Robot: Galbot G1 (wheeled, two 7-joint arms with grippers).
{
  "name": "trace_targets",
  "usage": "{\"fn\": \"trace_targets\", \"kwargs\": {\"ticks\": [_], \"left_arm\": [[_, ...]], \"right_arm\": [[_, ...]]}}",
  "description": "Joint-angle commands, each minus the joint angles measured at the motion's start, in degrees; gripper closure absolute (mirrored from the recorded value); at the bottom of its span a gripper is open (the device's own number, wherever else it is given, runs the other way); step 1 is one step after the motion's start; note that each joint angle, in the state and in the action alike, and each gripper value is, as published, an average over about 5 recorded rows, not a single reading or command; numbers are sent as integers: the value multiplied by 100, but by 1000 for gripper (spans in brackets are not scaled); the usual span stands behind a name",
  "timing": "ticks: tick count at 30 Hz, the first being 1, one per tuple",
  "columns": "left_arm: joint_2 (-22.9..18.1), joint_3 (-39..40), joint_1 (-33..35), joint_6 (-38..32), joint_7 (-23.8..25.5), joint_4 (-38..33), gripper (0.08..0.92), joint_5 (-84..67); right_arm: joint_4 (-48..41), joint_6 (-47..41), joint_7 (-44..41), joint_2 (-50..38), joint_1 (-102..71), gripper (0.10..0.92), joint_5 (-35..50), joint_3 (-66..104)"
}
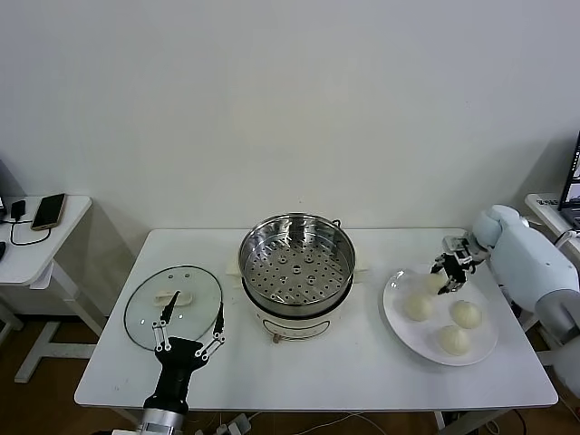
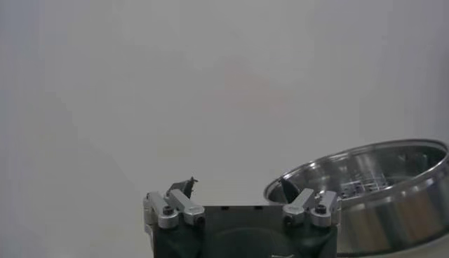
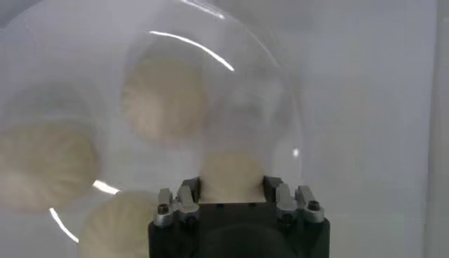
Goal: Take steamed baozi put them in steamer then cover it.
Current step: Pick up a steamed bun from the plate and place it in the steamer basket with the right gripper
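The steamer [image 1: 296, 263] stands open at the table's centre, its perforated tray empty; it also shows in the left wrist view [image 2: 379, 203]. The glass cover [image 1: 173, 306] lies flat on the table to its left. Three baozi [image 1: 418, 307] [image 1: 466, 314] [image 1: 454, 340] lie on the white plate [image 1: 399, 323] at the right. My right gripper [image 1: 450, 272] is down at the plate's far side, closing on a fourth baozi [image 3: 231, 172] between its fingers [image 3: 188, 191]. I cannot tell whether this bun is off the plate. My left gripper [image 1: 196, 304] is open and empty at the cover's near edge.
In the right wrist view three other buns [image 3: 165, 98] lie on the plate [image 3: 270, 84]. A side table with a phone [image 1: 48, 210] stands at far left. A laptop edge [image 1: 573, 186] shows at far right.
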Motion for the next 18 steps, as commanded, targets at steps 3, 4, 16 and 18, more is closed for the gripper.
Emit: {"fn": "trace_targets", "kwargs": {"ticks": [3, 4, 16, 18], "left_arm": [[19, 70, -22, 21, 1, -24, 177, 2], [17, 79, -21, 22, 1, -29, 177, 3], [20, 65, 57, 10, -14, -108, 177, -15], [24, 68, 60, 10, -15, -110, 177, -15]], "right_arm": [[2343, 1062, -217, -377, 1956, 408, 1347, -1708], [2424, 1219, -222, -255, 2183, 406, 1380, -1838], [2607, 2612, -98, 1499, 2856, 390, 569, -2567], [2561, 2727, -43, 1701, 2664, 389, 247, -2557]]}}
